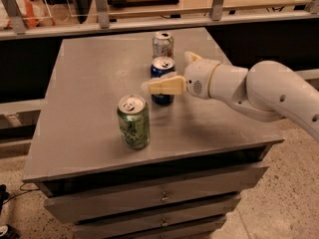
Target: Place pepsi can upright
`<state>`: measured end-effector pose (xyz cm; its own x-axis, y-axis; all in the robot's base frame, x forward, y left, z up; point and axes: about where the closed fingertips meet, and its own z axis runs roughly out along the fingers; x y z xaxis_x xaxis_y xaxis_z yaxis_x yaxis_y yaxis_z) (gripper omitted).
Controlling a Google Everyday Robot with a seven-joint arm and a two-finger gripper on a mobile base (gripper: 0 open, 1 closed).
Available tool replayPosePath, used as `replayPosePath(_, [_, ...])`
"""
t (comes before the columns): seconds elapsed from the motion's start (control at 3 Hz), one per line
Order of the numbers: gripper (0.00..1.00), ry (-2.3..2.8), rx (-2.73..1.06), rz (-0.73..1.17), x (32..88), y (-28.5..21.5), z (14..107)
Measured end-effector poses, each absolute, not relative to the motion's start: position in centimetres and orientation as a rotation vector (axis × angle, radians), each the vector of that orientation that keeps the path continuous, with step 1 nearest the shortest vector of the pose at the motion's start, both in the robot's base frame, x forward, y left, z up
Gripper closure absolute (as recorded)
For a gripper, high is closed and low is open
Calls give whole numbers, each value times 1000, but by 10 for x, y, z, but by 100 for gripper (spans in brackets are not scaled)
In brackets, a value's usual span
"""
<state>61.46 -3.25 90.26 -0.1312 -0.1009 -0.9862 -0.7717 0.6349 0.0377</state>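
The pepsi can (162, 69), dark blue with a silver top, stands upright on the grey table (89, 83) near its middle right. My gripper (169, 72) comes in from the right at can height and is open. Its near finger (164, 86) lies across the front of the can's lower half, and its far finger (191, 58) shows to the right of the can and behind it. I cannot tell whether the near finger touches the can.
A green can (133, 121) stands upright near the table's front. A silvery-white can (163, 44) stands upright just behind the pepsi can. My white arm (264, 91) spans the table's right side. Drawers sit below the tabletop, and a railing runs behind.
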Motion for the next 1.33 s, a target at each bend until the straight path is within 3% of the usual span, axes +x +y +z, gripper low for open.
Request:
replayPosePath(0.67, [0, 1695, -837, 600, 620, -69, 905])
replayPosePath(1.33, [0, 1684, -931, 674, 616, -110, 902])
